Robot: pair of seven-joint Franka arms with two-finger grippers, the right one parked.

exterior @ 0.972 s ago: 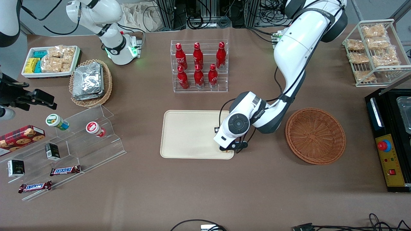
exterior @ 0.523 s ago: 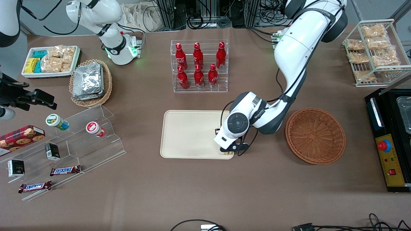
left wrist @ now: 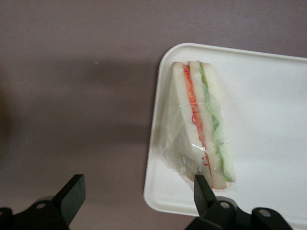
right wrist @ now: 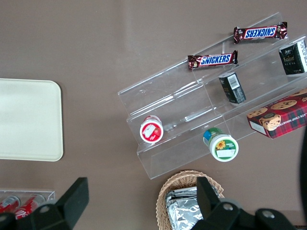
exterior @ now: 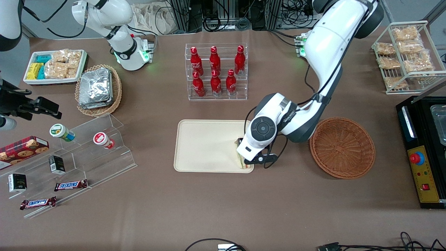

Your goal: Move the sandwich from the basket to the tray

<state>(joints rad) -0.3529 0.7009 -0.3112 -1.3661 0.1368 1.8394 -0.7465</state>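
I see my gripper (left wrist: 136,199) with both fingers (left wrist: 72,191) spread wide and gripping nothing, hovering just above the one sandwich (left wrist: 201,127). That sandwich (exterior: 240,161) lies flat on the single cream tray (exterior: 205,146), in the corner nearest the front camera, at about four o'clock from the tray's middle. One reddish-brown basket (exterior: 342,147) sits at three o'clock from the tray with nothing in it. At twelve o'clock stands a rack (exterior: 216,71) of six red bottles.
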